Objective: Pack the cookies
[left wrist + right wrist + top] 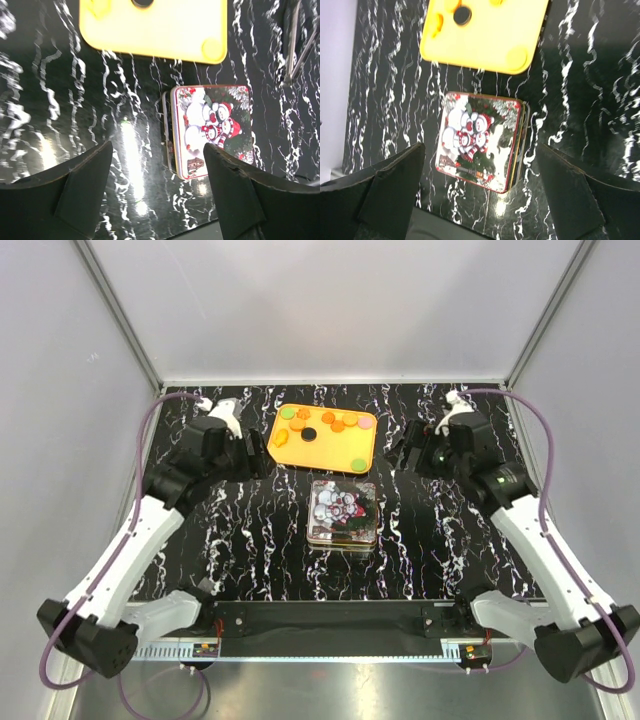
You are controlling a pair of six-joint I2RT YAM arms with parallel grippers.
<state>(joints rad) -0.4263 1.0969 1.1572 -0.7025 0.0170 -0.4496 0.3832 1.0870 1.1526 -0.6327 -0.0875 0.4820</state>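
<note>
Cookies: you can see them lying on the yellow tray (290, 455) at the far middle of the worktop (240, 530), among them a dark cookie (309, 434) near the tray's centre and a pale cookie (358, 464) in its near right corner. Several orange and green ones sit along the far edge.

Tin: the snowman tin (342, 513) stands just in front of the tray, apart from it. Its printed lid lies on top, seated squarely on the base.

Progress: judge this as cookies left to pack, since they lie on the tray and none shows in either pincer. You cannot tell what the tin holds, because the lid covers it.

What remains: by the task, the tray's cookies would have to end up inside the tin, and the lid sits in the way of that.

Left arm: it reaches forward and inward, its wrist raised over the worktop left of the tray.

Left pincer (157, 192): spread wide, nothing between the fingers, looking down on the tin's left side.

Right arm: it mirrors the left, wrist raised to the right of the tray.

Right pincer (480, 197): also spread wide and empty, with the tin framed between its fingers below.
</note>
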